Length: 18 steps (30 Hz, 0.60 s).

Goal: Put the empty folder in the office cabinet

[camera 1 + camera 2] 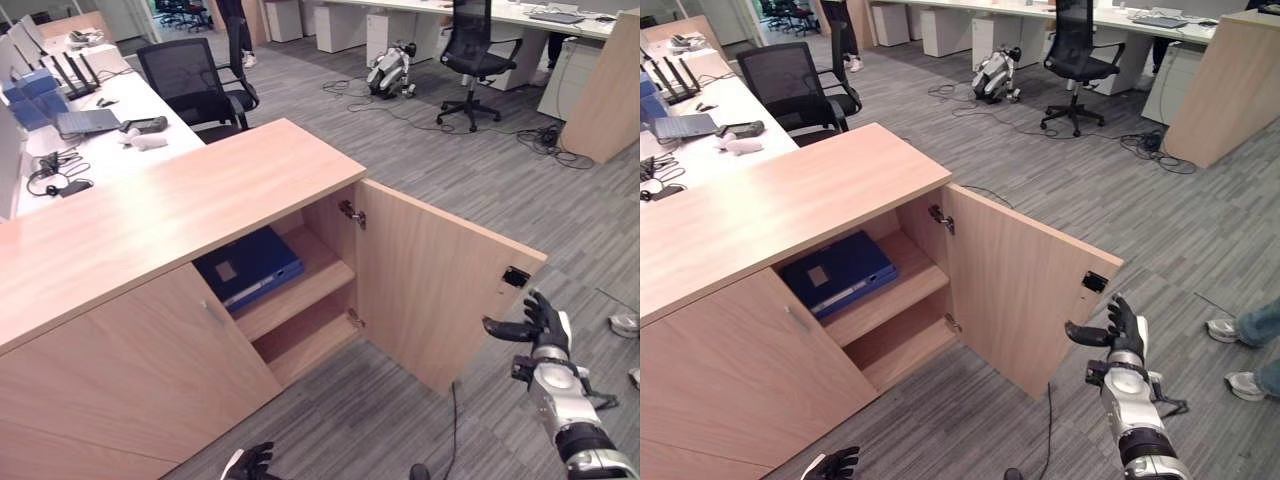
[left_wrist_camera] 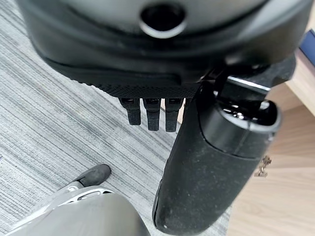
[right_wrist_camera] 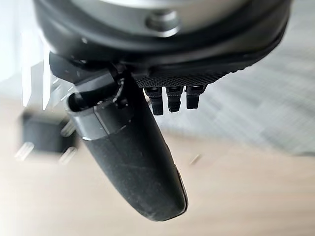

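The blue folder [image 1: 248, 266] lies flat on the upper shelf inside the open wooden office cabinet [image 1: 170, 210]. The cabinet's door [image 1: 430, 290] stands swung wide open towards me. My right hand [image 1: 545, 325] is raised just off the door's free edge, apart from it, fingers straight and thumb stuck out, holding nothing. In the right wrist view the right hand [image 3: 162, 59] faces the door's wood panel [image 3: 246, 196] from close by. My left hand [image 1: 252, 462] hangs low near the carpet in front of the cabinet, empty, its fingers relaxed [image 2: 147, 113].
A black office chair [image 1: 195, 85] stands behind the cabinet beside a white desk [image 1: 100, 160] with a laptop and cables. Another chair [image 1: 470, 50] and a small quadruped robot [image 1: 390, 70] are on the far carpet. A person's shoes [image 1: 1240, 385] show to the right.
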Available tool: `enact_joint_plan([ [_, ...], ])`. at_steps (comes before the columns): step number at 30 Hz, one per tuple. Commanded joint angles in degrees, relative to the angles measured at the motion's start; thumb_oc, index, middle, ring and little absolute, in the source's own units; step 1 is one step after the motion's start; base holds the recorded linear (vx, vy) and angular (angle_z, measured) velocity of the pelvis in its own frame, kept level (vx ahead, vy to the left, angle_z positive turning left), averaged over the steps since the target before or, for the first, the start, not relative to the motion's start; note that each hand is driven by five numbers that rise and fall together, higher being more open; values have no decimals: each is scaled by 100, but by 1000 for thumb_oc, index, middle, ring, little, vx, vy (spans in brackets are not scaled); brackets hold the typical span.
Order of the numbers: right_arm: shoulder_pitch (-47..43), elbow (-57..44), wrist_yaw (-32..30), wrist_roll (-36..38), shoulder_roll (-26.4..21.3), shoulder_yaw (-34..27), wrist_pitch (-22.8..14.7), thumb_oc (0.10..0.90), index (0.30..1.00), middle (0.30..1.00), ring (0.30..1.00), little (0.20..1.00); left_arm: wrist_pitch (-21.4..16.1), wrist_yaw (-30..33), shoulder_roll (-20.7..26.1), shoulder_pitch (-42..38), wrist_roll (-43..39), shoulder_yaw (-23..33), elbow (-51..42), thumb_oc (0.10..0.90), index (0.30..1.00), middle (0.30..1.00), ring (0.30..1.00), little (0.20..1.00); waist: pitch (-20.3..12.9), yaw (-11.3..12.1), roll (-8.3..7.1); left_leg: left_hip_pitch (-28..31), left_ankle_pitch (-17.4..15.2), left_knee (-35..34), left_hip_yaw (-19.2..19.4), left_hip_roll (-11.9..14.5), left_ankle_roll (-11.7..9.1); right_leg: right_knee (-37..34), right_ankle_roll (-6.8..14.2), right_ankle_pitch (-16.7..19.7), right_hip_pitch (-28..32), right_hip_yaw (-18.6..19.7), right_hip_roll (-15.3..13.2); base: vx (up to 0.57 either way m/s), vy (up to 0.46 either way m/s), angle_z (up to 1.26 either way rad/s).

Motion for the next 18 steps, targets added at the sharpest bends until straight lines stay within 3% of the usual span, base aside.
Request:
enact_joint_plan([
  [1,-1027,-258,103,-240,-85,236,-491,800,900,900,900,900,-193,-66,404,-308,258,-113,2,800,900,900,900,900,-133,152,-427,114,-111,23,-97,34,-172,420,303,-677,392,-129,-124,0,0,0],
  [10,-1042,-785,304,-509,445,829,-427,800,900,900,900,900,-102,87,254,-404,394,-36,277,800,900,900,900,900,-165,246,-525,80,-109,-37,-175,2,-152,302,316,-619,430,-216,-157,0,18,-5],
  [18,245,-2654,1057,-605,859,1438,-594,800,900,900,900,900,-190,300,307,-374,85,386,-282,800,900,900,900,900,-52,382,-552,-179,-18,-6,-647,26,-213,164,279,-606,435,-355,-147,-33,-32,25],
])
